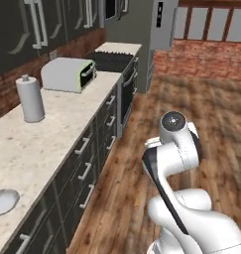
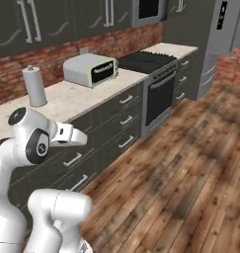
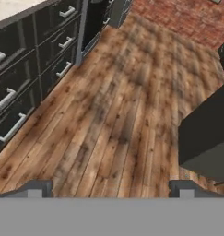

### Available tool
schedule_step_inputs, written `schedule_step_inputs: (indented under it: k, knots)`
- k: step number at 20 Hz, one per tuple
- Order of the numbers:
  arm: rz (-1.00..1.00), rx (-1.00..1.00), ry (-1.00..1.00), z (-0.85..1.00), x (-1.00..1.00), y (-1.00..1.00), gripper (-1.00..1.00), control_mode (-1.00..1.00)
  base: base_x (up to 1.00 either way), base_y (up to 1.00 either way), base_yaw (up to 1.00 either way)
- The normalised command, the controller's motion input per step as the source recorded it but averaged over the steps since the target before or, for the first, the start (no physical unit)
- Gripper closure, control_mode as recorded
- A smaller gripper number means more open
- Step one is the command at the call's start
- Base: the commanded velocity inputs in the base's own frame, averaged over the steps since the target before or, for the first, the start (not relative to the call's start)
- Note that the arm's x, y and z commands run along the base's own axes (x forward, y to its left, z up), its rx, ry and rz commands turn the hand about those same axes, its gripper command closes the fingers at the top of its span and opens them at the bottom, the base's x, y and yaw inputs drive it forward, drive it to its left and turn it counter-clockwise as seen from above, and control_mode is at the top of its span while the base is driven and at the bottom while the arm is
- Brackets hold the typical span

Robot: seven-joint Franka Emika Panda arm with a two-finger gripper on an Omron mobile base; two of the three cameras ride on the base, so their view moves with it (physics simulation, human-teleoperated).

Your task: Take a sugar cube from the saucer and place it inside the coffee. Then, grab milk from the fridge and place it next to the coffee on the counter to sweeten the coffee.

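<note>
The hand (image 3: 111, 188), wide and holding nothing, faces the wooden floor (image 3: 118, 106), so the base should line up squarely with the saucer (image 1: 3, 202) before reaching. The left base view catches that saucer at the near edge of the surface (image 1: 42, 134); the right base view gives the fridge (image 2: 222, 39) past the stove (image 2: 151, 62).

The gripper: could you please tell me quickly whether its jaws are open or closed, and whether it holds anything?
Gripper: jaws open wide, nothing between them, only the wooden floor ahead.
</note>
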Motion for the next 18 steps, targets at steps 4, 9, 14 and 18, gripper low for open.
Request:
schedule_step_inputs:
  k: [4, 9, 14, 18]
  knots:
    - [0.0, 0.0, 0.0, 0.0, 0.0, 0.0, -1.0, 1.0, 0.53, -0.18, -0.64]
    - [0.0, 0.0, 0.0, 0.0, 0.0, 0.0, -1.0, 1.0, 0.97, -0.25, -0.39]
    - [0.0, 0.0, 0.0, 0.0, 0.0, 0.0, -1.0, 1.0, 1.0, -0.46, -0.16]
    - [0.0, 0.0, 0.0, 0.0, 0.0, 0.0, -1.0, 1.0, 1.0, -0.55, -0.14]
